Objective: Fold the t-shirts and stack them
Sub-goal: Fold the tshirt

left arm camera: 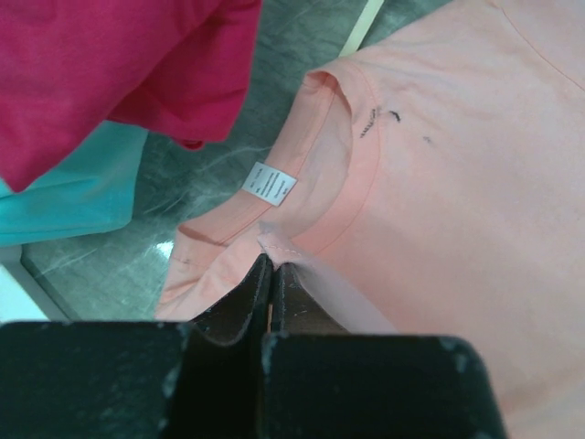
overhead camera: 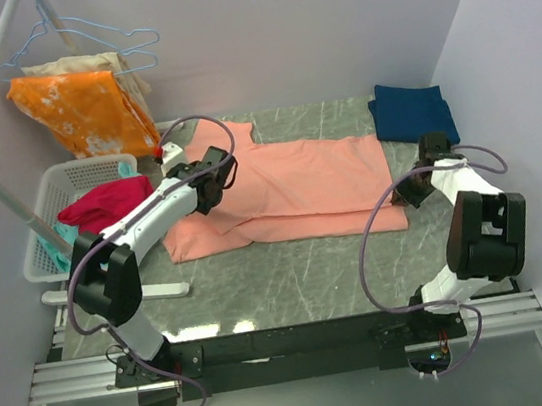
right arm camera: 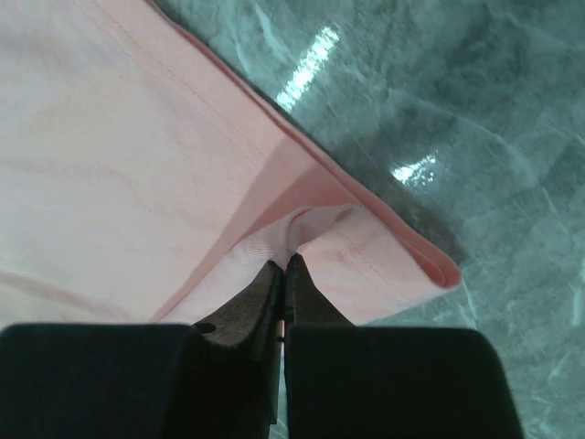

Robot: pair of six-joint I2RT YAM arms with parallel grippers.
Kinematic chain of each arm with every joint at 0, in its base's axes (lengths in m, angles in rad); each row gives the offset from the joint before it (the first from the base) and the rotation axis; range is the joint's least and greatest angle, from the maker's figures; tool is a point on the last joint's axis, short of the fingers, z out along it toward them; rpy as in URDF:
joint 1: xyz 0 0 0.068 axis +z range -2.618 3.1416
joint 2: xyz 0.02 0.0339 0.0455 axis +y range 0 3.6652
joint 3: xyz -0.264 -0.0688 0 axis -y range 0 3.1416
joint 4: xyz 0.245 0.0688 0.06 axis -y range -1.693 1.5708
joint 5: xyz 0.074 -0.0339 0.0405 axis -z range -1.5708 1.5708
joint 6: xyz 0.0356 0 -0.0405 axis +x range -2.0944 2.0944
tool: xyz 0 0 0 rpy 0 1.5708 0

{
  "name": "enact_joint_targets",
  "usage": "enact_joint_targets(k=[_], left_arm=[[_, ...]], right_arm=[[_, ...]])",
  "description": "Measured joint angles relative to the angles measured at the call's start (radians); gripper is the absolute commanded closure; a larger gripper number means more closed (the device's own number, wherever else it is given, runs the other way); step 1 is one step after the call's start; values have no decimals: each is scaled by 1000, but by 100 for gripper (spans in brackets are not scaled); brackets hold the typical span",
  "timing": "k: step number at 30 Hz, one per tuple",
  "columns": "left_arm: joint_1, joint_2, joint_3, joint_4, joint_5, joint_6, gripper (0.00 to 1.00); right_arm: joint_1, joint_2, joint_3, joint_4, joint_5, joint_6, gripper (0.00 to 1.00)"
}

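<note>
From above, the pink t-shirt lay spread across the middle of the grey table, its neck end toward the left and its bottom edge toward the right. The navy t-shirt sat folded at the far right corner of the table, apart from the pink one. The left gripper was down on the neck end of the pink t-shirt, and the right gripper was at the shirt's near right corner. From this height the jaws of both were too small to judge. A white basket stood at the left edge of the table with a red garment draped over its rim. Behind it an orange cloth with white blotches hung below some wire hangers.

The left wrist camera showed the left jaws pressed together on a small fold of the collar, lifting it into a peak. A white label sat inside the neck opening. The red garment and a teal cloth filled the upper left.

The right wrist camera showed the right jaws pinched shut on a pucker of pink fabric just inside the hem at the shirt's corner. Bare table lay beyond that corner.
</note>
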Motion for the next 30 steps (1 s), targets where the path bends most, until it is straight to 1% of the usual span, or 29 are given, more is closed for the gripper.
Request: enact_joint_targets(k=[1,2,3,4,5,6,7,8,10,12,17,20,23,26,30], left_arm=[[3,14,10,3,0,5,99],[6,31,23,6,0,8,99],[7,42,30,8,0,10,91],[10,54,36,10,1,13,84],[12,61,38,16,2,14,75],[14,66,38,19,1,13,61],[16,68,38,22,2,18,56],[19,70,38,26,2,23,52],[25,70,39,44,3,27,51],[32,73,47,59,3,32,49],[51,114,113,95,3,49,46],[55,122,133,103,6,58,46],[54,114,133,103,24,66,46],[54,64,70,100,70,64,47],[54,-75,-96,68,158,46,53]], right_arm=[[3,15,8,3,-1,-1,100],[5,29,16,7,-2,-4,93],[6,41,24,10,-3,-6,85],[9,51,31,14,-3,-8,71],[13,59,37,23,-2,-11,65],[17,61,37,32,1,-9,59],[24,62,37,41,4,-17,51],[29,59,37,53,5,-20,48],[39,51,37,83,13,-24,44],[49,37,36,117,28,-28,42],[69,-33,22,179,66,-31,42],[92,-80,11,180,89,-40,43],[153,-117,9,157,126,-59,44],[239,-148,0,133,150,-75,45],[351,-175,-56,122,138,-78,45]])
